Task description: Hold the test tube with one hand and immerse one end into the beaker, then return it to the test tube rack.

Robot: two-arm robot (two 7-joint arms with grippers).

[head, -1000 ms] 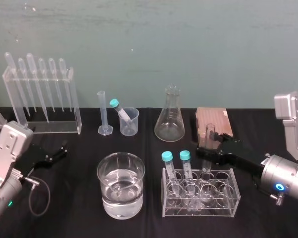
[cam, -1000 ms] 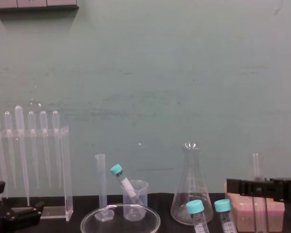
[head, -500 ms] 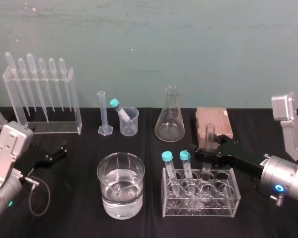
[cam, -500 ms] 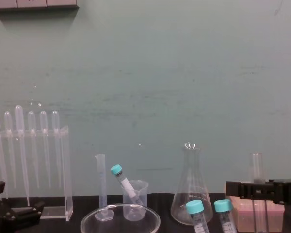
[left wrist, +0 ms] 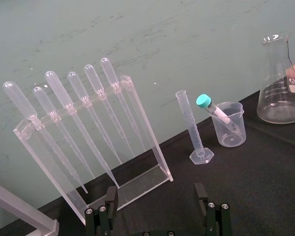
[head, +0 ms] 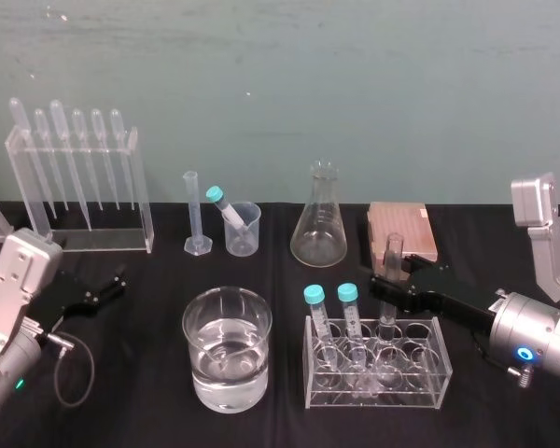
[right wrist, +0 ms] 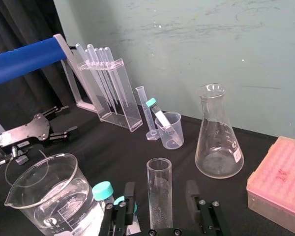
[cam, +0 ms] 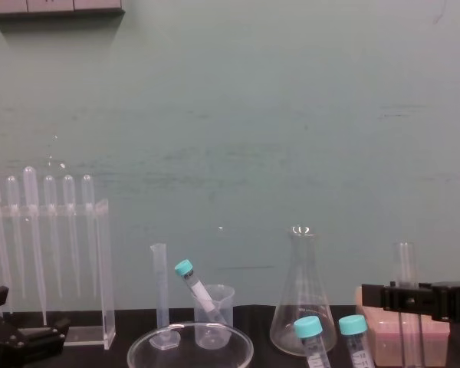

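The test tube stands uncapped and upright in the rack, with the right tool open around its upper part. One finger stands on each side, and a gap shows between each finger and the glass. The likeliest slip starts here. If the fingers close off-centre, they would push the tube against its slot rim. Smooth glass could also slide in a light grip, and a tilted lift would drag it on the rack. Two capped tubes stand in the slots just beside it on the left, so a sideways pull before the tube clears the rack could knock them. The flask and a pink box sit behind the rack, close to the tool's far side. Farther left, the broad water vessel is the beaker, and a small plastic cup stands well apart at the back. Its mouth is already partly taken by a leaning capped tube, leaving little room at the rim. A thin cylinder just beside it would topple at a touch. Bare black surface lies open between the vessel, the flask and the cup, and nothing stands in the air above the glassware. The left tool rests open on the surface's left, facing the pipette stand.
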